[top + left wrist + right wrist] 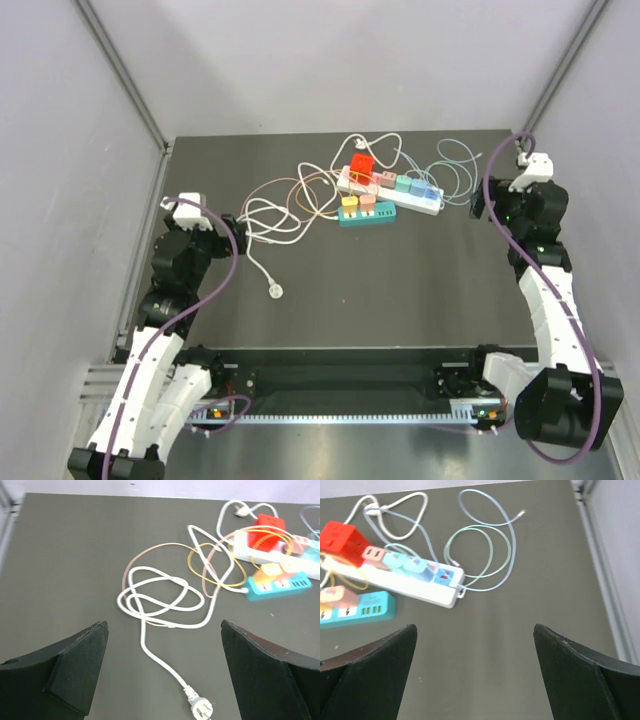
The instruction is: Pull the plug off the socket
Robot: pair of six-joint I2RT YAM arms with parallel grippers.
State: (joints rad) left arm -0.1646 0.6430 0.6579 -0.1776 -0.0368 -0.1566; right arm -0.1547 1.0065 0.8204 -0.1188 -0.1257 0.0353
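A white power strip (392, 192) lies at the back middle of the table. It carries a red cube plug (361, 165) and a row of pink, teal and blue plugs (405, 184). A teal strip (368, 216) lies in front of it with a yellow and a pink plug. The right wrist view shows the white strip (395, 582), red cube (342, 537) and teal strip (357, 610); the left wrist view shows the red cube (265, 530). My left gripper (232, 228) (164, 625) is open and empty, left of the strips. My right gripper (480, 205) (475, 627) is open and empty, to their right.
A tangle of white, yellow and pink cables (285, 205) lies left of the strips. A loose white plug (274, 291) (200, 710) ends one cable toward the front. Pale green and blue cables (455, 170) (485, 555) loop on the right. Grey walls enclose the table.
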